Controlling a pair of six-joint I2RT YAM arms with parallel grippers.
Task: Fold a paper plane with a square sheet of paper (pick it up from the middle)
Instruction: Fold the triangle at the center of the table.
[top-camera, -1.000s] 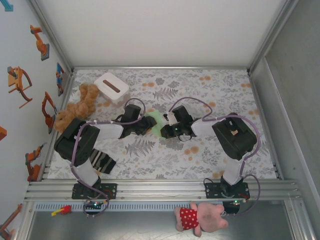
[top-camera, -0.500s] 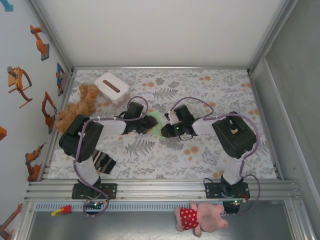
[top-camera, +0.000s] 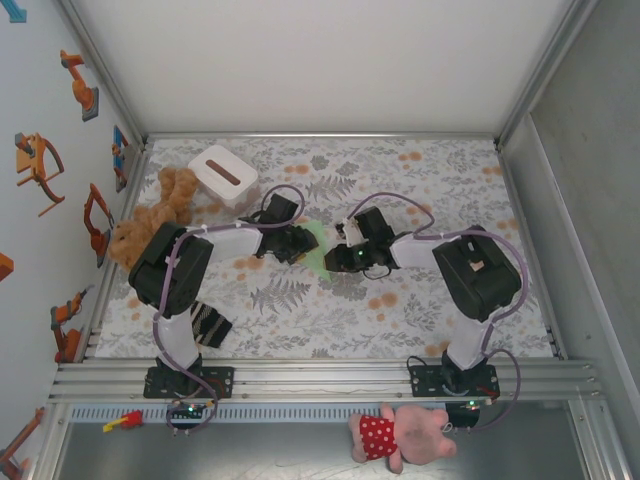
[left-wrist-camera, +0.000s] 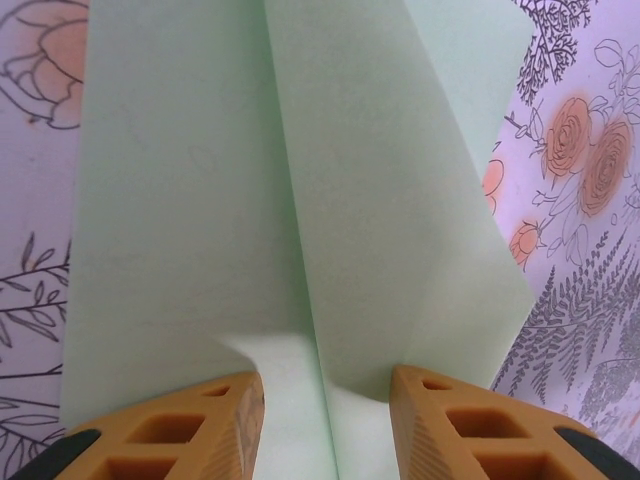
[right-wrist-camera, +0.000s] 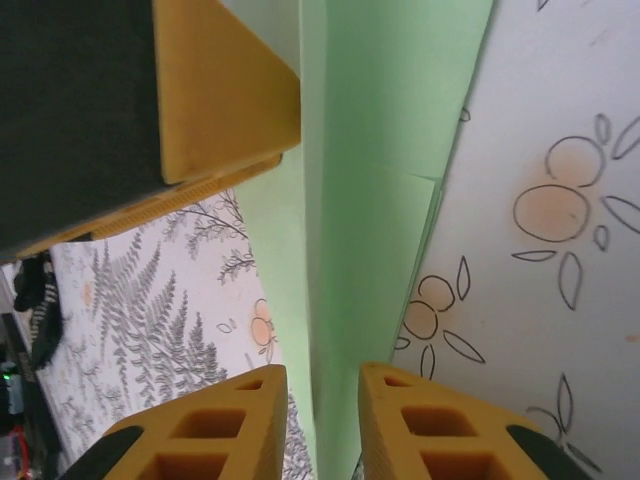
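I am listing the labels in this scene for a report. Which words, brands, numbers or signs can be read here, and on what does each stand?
No text can be read.
The green paper is plain.
The white box has a dark slot and no print.
The wall stickers are drawings without letters.
The tablecloth bears only flowers and leaves.

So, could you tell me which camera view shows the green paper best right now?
The left wrist view: the green paper spreads across the frame, its lengthwise crease and right-hand flap plain. The right wrist view catches a narrow folded strip; the top view, a small, partly hidden patch.
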